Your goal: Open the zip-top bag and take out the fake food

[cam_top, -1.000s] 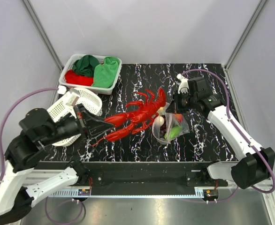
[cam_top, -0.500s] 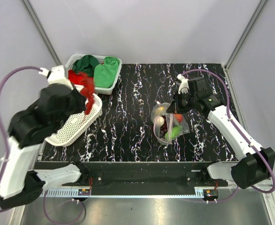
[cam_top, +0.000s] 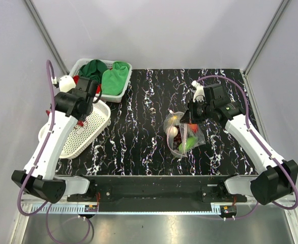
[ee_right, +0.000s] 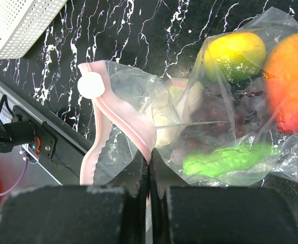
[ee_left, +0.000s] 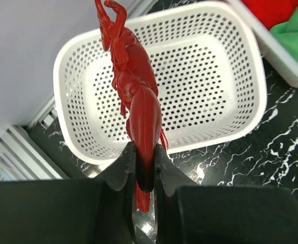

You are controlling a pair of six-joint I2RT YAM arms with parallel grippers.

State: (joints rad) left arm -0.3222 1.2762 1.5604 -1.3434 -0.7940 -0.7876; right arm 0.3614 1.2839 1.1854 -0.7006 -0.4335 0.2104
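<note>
Black marbled table [cam_top: 139, 132], left fingers [ee_left: 119, 165] pinching red lobster [ee_left: 139, 101] over white basket [ee_left: 215, 76]

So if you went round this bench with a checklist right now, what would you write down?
Surface: black tabletop with white veining.
Job's things: zip-top bag lies on it, holding a yellow-green fruit, an orange-red fruit and a green vegetable; the red lobster is out of the bag.
Clutter: white perforated basket; bin of green and red cloths.
Grippers: left gripper shut on one of the lobster's claws, above the basket; right gripper pinching the bag beside its pink zip strip.
Cables: purple cables loop off both arms.
Surroundings: grey walls, metal frame posts.
People: nothing seen.
</note>
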